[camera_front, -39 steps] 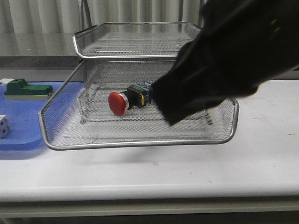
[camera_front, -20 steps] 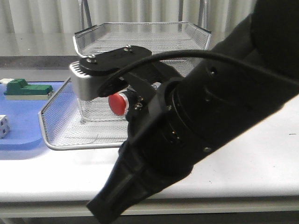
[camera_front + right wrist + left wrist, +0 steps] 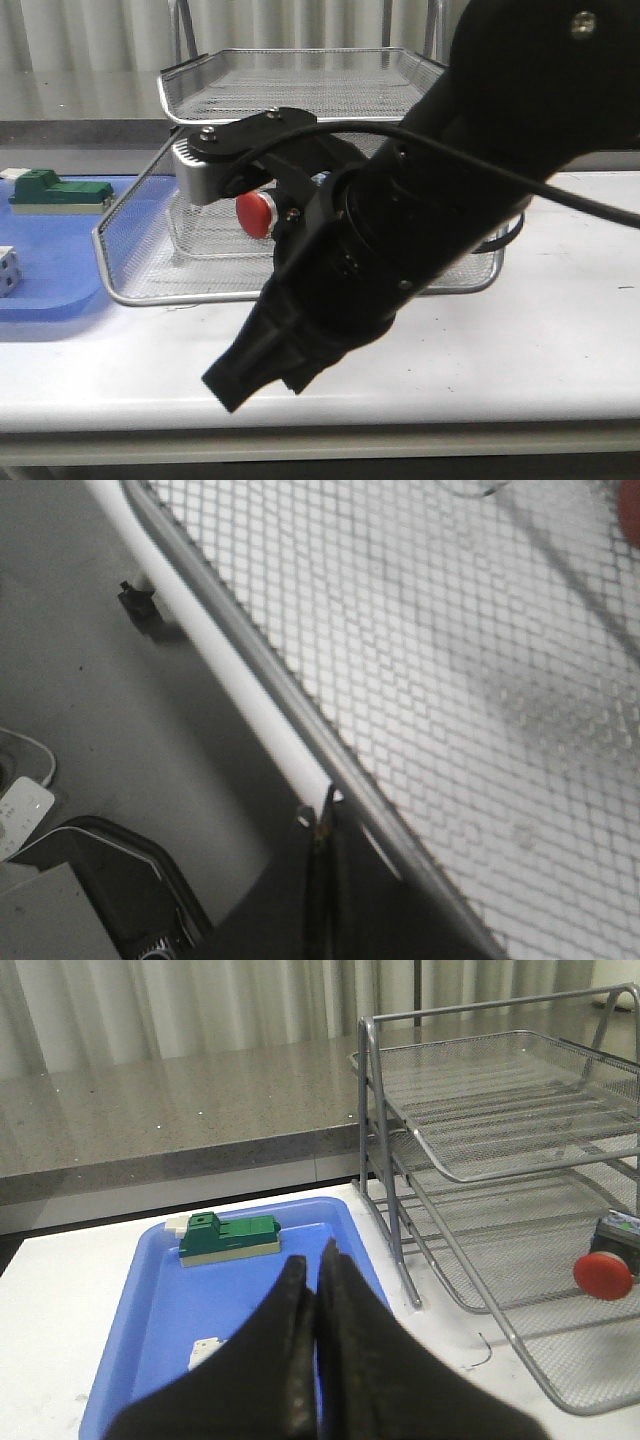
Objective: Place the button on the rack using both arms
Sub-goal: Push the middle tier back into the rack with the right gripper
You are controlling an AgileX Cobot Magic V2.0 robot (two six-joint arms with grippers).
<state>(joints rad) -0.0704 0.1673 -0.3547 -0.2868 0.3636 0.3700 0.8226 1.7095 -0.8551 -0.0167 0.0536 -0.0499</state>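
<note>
The button (image 3: pixel 256 213) lies in the rack's (image 3: pixel 300 291) middle tray. Both end effectors are pressed together, empty: left (image 3: pixel 318 1265), right (image 3: pixel 322 832).

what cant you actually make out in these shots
- Front view: the bulky black right arm covers most of the silver wire-mesh rack's lower trays.
- Red-capped push-button: its black body is hidden behind that arm.
- Left wrist view: button cut by the frame edge.
- White cube: cropped at the edge.

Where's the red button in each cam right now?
Front view: button in the rack, middle tray, partly behind the right arm.
Left wrist view: button at the right edge, on the middle tray.
Right wrist view: only a red sliver at the top-right corner, unclear.
Shared landmark: the rack's mesh.
</note>
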